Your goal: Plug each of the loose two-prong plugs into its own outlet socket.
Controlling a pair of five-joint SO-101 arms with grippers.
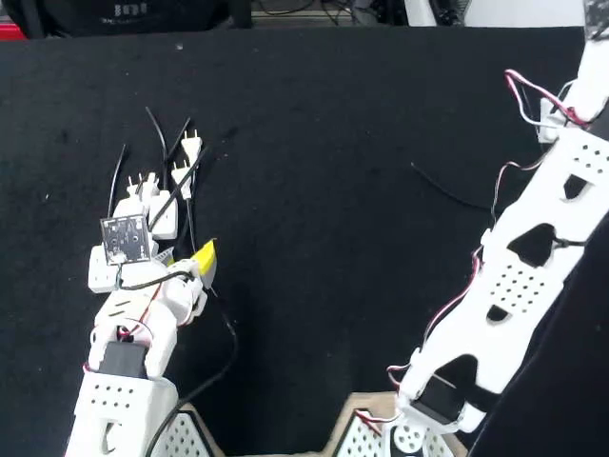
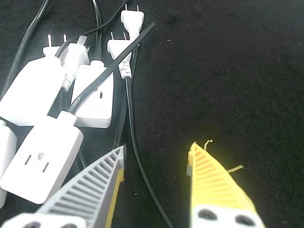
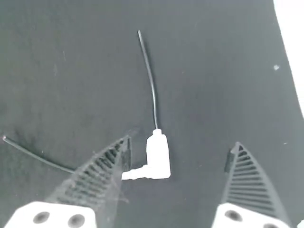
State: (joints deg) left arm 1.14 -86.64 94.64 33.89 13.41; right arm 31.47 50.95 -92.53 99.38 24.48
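Observation:
Several white outlet sockets lie clustered at the left: one (image 2: 42, 160) by my grey finger (image 2: 97, 183), another (image 2: 96, 95) beyond it, a third (image 2: 28, 90) beside that. Loose two-prong plugs (image 2: 130, 18) (image 2: 118, 48) on black cords rest at the cluster's far edge, also visible from the high view (image 1: 192, 145) (image 1: 181, 177). My left gripper (image 2: 156, 148) (image 1: 187, 252) hovers open just short of the sockets, a black cord (image 2: 135, 156) running between its fingers. My right gripper (image 3: 181, 142) is open over a white outlet socket with a plug already in it, each with a black cord, lying on the cloth.
Black cloth (image 1: 324, 124) covers the table. A loose thin black wire (image 1: 447, 195) lies in the middle right, and another wire piece (image 3: 33, 156) lies beside the right gripper. The right arm (image 1: 523, 276) stretches along the right side. The table's light right edge (image 3: 292, 42) is close.

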